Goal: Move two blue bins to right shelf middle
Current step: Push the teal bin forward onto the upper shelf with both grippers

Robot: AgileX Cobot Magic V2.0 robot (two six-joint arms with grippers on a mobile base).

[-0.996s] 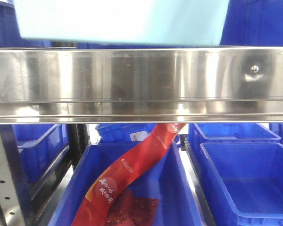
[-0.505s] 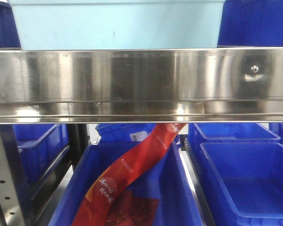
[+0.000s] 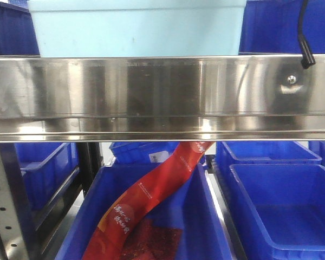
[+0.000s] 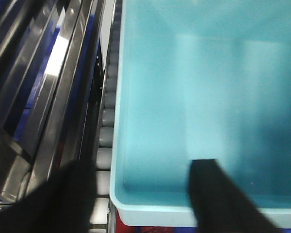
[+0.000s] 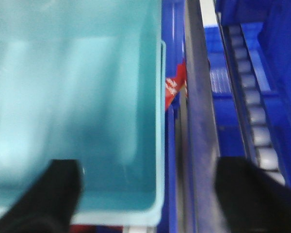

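Front view only gives you the steel shelf beam (image 3: 162, 97) with the pale blue bin (image 3: 135, 30) sitting just behind it. Wrist cams show its bare inside. Your left gripper (image 4: 140, 199) has its jaws spread wide either side of the bin's near rim, and the right gripper (image 5: 145, 194) is gaping too; can't tell if either one touches. The dark blue crate (image 3: 151, 216) below holds a red packet (image 3: 151, 197) with print too small to read.
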